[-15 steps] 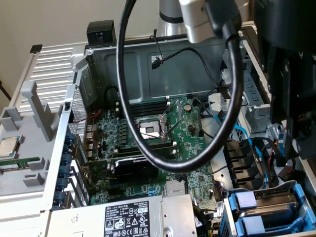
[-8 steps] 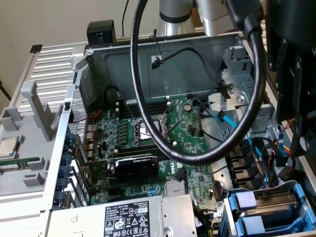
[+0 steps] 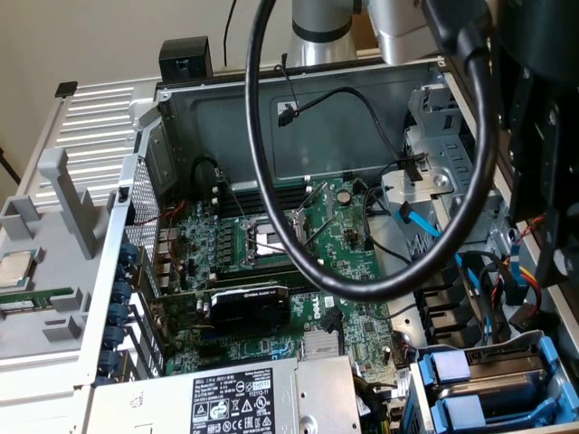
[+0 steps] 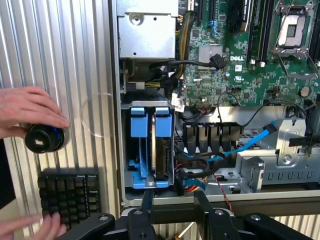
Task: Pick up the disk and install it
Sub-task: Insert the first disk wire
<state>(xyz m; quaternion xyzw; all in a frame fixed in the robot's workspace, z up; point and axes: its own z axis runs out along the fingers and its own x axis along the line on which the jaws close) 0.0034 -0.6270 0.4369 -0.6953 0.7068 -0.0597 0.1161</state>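
The disk (image 4: 160, 152) stands on edge in the drive cage (image 3: 543, 342), low on the exterior view's right. It is a thin silver-metal slab clipped in a bright blue carrier, blue tab facing out. The gripper (image 4: 174, 197) hangs just outside the cage, jaws spread with nothing between them, one tip near the carrier's edge. A hand (image 4: 27, 107) rests on a black knob (image 4: 45, 138).

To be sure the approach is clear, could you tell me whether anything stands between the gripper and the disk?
Nothing visible does. The open gripper sits at the end of the drive bay, one finger close to the blue carrier of the disk, which stands in the bay. The cable bundle lies beside the bay, not between them.
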